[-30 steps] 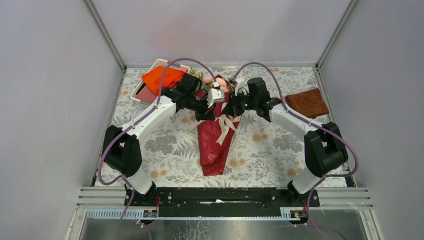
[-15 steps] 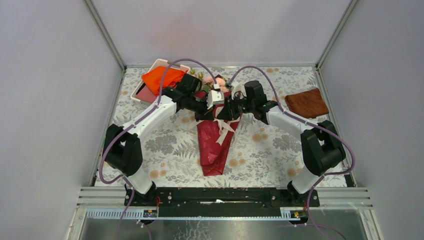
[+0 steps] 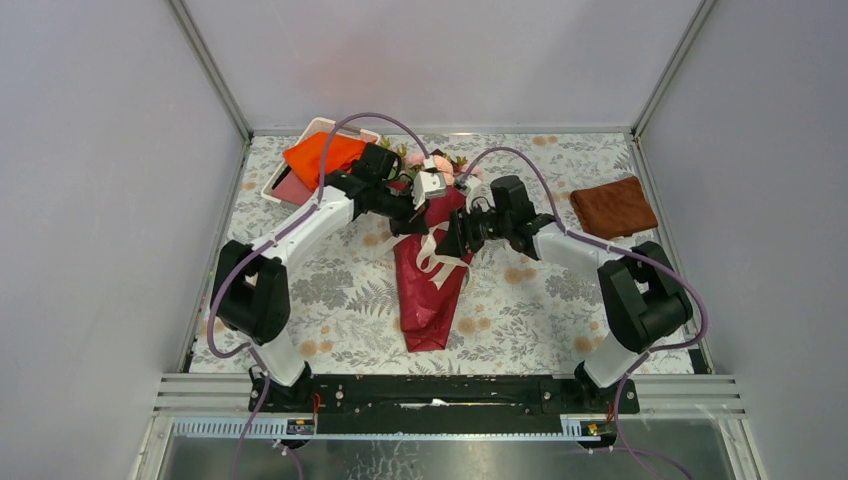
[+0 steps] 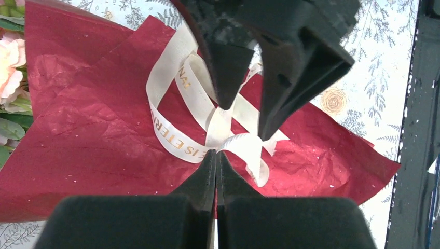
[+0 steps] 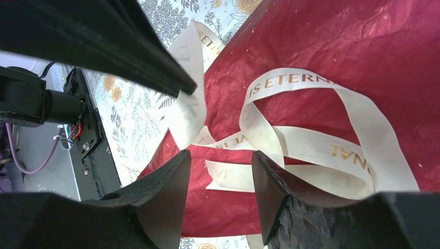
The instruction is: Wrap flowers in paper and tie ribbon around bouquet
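One bouquet [image 3: 432,285] lies mid-counter [image 3: 340,300], roses [image 4: 8,62] toward the far edge, wrapped in one paper [image 4: 93,129] with one ribbon [image 4: 171,140] loosely bowed. The left fingers [image 4: 202,176] are closed at a loose ribbon end, grip uncertain; the right fingers [image 5: 161,192] are apart over a loop, holding nothing. Snug the bow with even, opposed pulls. One orange cloth [image 3: 320,155] sits far-left and one brown cloth [image 3: 613,205] by the right edge.

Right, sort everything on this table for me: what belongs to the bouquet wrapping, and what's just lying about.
Part of the job:
- flowers
- paper, wrapped around them
- ribbon, looped over the paper

Just lying about:
- orange cloth, sitting in the tray at the far left
- brown cloth, far right
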`<state>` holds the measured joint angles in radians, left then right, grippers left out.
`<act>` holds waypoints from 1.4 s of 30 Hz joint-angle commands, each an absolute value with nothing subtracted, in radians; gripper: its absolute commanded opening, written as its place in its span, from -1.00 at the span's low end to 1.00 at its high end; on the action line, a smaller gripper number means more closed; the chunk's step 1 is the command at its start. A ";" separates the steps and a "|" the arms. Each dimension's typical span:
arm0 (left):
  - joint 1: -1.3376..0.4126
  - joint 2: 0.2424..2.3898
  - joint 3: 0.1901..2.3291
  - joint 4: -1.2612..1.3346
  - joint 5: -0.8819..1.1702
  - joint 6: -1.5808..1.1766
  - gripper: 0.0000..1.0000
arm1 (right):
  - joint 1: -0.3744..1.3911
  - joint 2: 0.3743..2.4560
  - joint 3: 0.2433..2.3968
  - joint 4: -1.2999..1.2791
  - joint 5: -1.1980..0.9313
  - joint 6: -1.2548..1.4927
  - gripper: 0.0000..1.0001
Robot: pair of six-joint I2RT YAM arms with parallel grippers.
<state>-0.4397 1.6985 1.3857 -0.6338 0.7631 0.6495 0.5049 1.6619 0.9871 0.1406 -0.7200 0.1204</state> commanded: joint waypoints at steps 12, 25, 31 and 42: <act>-0.341 1.630 1.321 -0.557 0.711 0.614 -1.00 | 0.511 1.518 0.925 0.180 -0.336 0.213 0.12; -0.254 1.569 1.159 -0.596 0.642 0.709 -1.00 | 0.497 1.702 1.107 -0.024 -0.068 0.094 0.32; -0.241 1.554 1.128 -0.577 0.668 0.686 -1.00 | 0.492 1.791 1.190 -0.111 -0.207 -0.022 0.33; -0.160 1.526 1.127 -0.559 0.726 0.598 -1.00 | 0.438 1.797 1.192 -0.116 -0.191 -0.009 -0.96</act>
